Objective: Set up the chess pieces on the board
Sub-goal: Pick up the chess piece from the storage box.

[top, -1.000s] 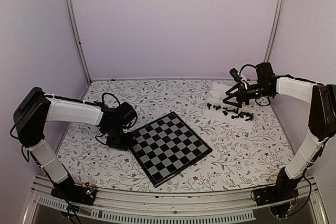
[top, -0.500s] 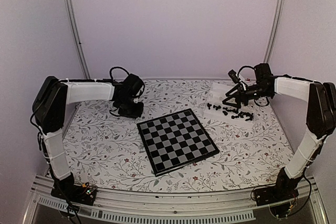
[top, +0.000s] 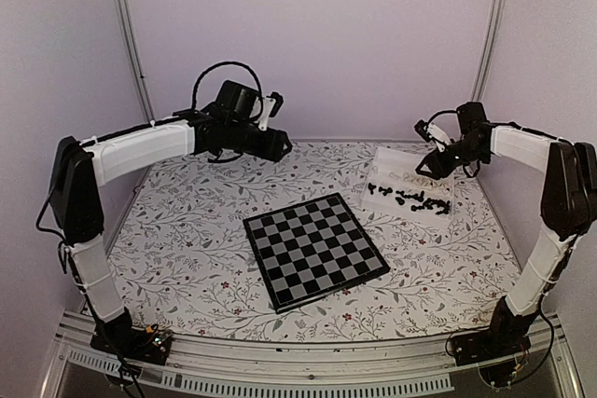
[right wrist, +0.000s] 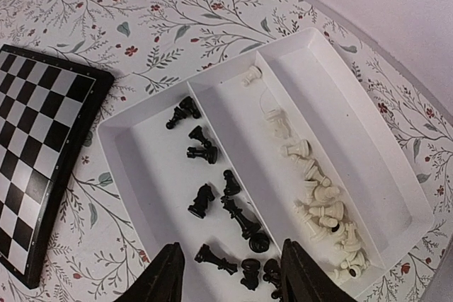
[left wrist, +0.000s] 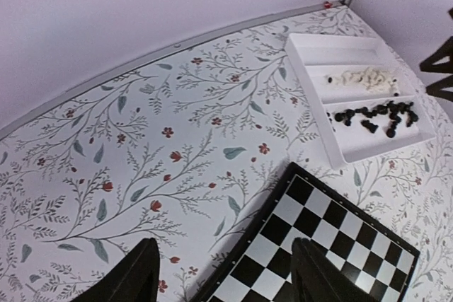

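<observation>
Just under right claw (right wrist: pixel 230 277), chess pieces (right wrist: pixel 202 201), in tray (right wrist: pixel 340 107)

Left pincer (left wrist: pixel 221 274) now high and wide apart; board (top: pixel 315 249) at a new angle; right pincer (right wrist: pixel 230 274) at about the same height.

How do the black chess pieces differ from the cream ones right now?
The black chess pieces are dark and lie in the compartment nearest the board; the cream pieces are pale and lie in the middle compartment. Both sets sit in the white tray, none on the board.
</observation>
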